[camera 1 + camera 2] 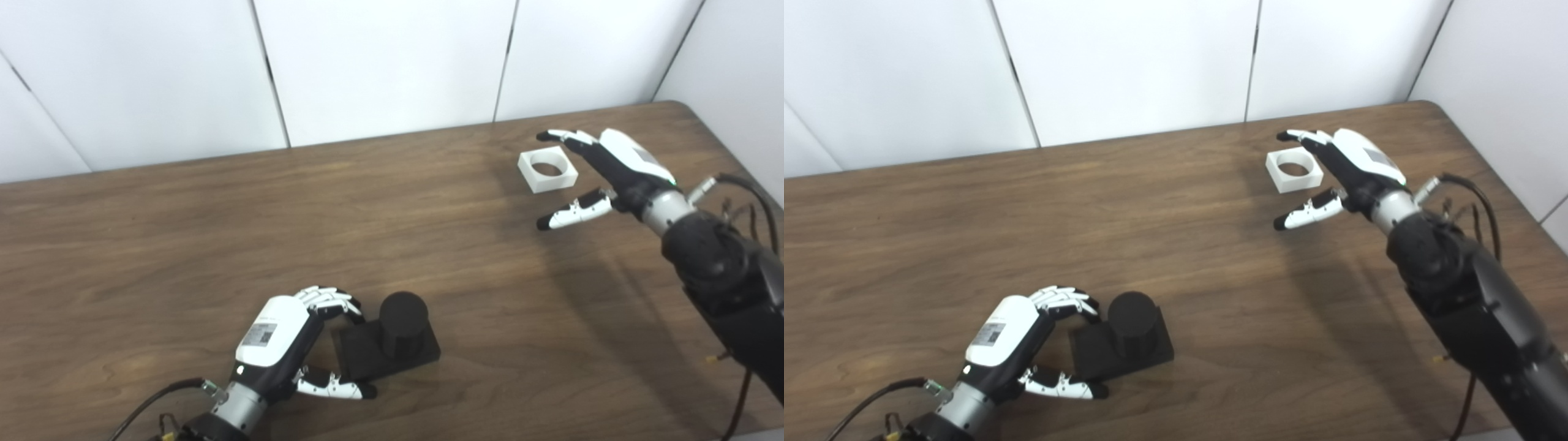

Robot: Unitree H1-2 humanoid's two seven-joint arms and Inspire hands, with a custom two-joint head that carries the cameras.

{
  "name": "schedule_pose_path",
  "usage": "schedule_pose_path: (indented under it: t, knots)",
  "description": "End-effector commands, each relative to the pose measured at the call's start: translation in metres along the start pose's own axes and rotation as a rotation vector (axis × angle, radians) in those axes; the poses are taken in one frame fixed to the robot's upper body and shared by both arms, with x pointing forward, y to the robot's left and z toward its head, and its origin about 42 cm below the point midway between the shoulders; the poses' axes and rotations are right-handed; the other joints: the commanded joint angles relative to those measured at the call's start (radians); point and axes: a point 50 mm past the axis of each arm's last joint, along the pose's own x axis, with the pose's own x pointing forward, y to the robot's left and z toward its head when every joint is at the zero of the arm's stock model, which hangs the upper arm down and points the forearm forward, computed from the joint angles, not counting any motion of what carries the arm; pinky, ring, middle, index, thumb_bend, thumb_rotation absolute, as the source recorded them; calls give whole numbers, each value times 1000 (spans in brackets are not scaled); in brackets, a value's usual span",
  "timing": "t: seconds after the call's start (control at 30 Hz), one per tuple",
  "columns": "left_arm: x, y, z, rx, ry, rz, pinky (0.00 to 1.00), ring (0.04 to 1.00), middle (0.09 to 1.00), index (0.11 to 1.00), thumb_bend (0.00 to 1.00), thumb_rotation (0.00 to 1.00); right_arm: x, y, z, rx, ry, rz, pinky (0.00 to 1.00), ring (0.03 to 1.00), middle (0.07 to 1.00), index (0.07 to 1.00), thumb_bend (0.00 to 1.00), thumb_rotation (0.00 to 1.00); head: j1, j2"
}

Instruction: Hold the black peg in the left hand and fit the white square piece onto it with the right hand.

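Note:
The black peg [401,318], a short cylinder on a square black base [367,358], rests on the table near the front, left of centre. My left hand [288,343] is at the base's left edge, fingers curled over its far corner and thumb beside its near corner, holding the base. The white square piece [547,169] with a round hole lies flat at the far right. My right hand [603,174] hovers just to its right, open, fingers stretched past its far edge and thumb spread toward me.
The brown wooden table [245,245] ends at white wall panels behind. Its right edge runs close to my right arm [723,275]. Cables hang off both wrists.

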Motion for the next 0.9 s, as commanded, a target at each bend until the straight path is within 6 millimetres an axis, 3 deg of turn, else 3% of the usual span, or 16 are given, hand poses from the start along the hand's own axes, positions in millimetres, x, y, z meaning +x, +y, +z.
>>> schedule_pose_path:
  t: [0.0,0.2,0.5,0.87]
  knots:
    - [-8,-20,-2,-13,46,-128,839,817,758,488,515,41,12,-31,9,-82,-42,-63,970,999,980,910,839,168,-10,-15]
    - [-9,-21,-2,-19,48,-133,839,819,759,488,515,41,35,-51,14,-178,-13,-47,1000,1000,1000,927,872,120,-20,-40]
    - [-12,-19,-1,-22,59,-139,837,826,760,488,514,42,77,-76,21,-287,52,-37,1000,1000,1000,916,901,133,-47,-36]
    - [-15,-15,3,-12,51,-135,836,813,756,488,515,41,108,-74,16,-413,135,86,1000,1000,1000,896,910,140,-54,-27]
